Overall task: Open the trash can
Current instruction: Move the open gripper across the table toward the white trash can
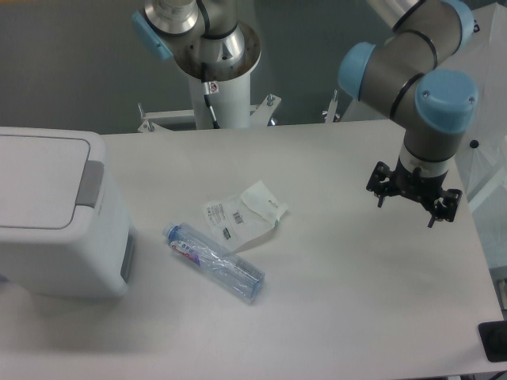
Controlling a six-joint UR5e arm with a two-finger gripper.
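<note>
Currently the trash can [59,214] sits upright at the tabletop's [348,277] left edge, well apart from the gripper [413,192] at far right. Its fingers are not clenched. Crossing low risks striking the plastic bottle [212,262] or missing the grey tab [93,184].

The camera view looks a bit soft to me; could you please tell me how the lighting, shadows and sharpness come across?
In the camera view, lighting is even and diffuse, without harsh glare on the table; the trash can casts a soft shadow by its right side, the bottle only a faint one; the whole picture is mildly soft, so the gripper shows little detail.
</note>
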